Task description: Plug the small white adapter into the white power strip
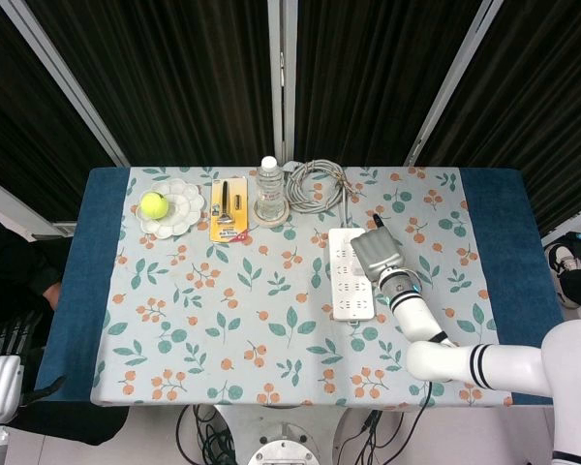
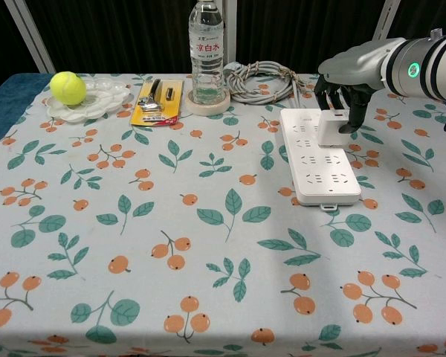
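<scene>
One robot hand, the right, arches fingers-down, pinching the adapter atop the power strip.

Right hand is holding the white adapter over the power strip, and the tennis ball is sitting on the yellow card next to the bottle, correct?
Not quite. The tennis ball sits on the white dish, not the yellow card, as the chest view shows. The right hand does hold the white adapter over the power strip.

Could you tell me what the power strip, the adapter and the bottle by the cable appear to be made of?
Power strip: smooth white plastic by its look. Adapter, held by the right hand: matching white plastic, probably. Bottle: clear plastic, see-through with a printed label.
</scene>
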`<state>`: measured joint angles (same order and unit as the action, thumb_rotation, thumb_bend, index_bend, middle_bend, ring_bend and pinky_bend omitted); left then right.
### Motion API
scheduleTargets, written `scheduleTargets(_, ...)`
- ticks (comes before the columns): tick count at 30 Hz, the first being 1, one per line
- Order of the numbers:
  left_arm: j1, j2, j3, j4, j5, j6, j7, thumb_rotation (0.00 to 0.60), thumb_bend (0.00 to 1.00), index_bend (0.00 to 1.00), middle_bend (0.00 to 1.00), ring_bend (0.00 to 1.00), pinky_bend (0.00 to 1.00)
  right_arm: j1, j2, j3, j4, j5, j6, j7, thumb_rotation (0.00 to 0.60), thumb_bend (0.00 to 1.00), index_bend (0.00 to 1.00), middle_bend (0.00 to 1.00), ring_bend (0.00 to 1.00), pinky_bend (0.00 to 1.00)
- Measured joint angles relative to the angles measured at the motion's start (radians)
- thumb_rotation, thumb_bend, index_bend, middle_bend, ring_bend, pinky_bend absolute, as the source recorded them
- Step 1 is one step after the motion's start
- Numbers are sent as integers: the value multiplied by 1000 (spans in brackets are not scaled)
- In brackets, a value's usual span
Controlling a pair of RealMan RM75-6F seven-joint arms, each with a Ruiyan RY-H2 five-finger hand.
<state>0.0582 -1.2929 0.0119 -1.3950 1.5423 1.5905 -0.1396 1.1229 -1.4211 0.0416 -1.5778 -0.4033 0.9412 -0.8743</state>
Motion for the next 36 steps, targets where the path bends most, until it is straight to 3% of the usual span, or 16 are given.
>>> scheduleTargets(20, 3, -15, 1, 28, -3, -3, -24, 600, 82, 65, 0, 0, 0, -13, -32, -9, 27, -12, 4, 10, 600, 562, 755, 664, 419, 0)
scheduleTargets(23, 3, -15, 0, 30, -3, -3, -26, 600, 82, 65, 0, 0, 0, -13, -27, -11, 19, -7, 4, 7, 600, 551, 638, 598, 403, 0)
scheduleTargets(25, 3, -15, -1, 31, -3, -1, -26, 600, 82, 65, 0, 0, 0, -13, -17, -13, 8, 0, 0, 3, 600, 532, 477, 521, 354, 0)
scheduleTargets(27, 2, -14, -2, 30, -1, 0, -26, 600, 82, 65, 0, 0, 0, -12, -4, -16, -5, 9, -6, 1, 600, 488, 383, 465, 303, 0)
scheduleTargets(31, 0, -13, -3, 26, 4, 4, -21, 600, 82, 65, 0, 0, 0, -16, 11, -18, -18, 7, -8, 10, 600, 371, 284, 397, 232, 0)
scheduleTargets(36, -1, -11, -4, 18, 5, 5, -13, 600, 82, 65, 0, 0, 0, -22, 26, -20, -32, -9, -6, 24, 600, 326, 215, 366, 201, 0)
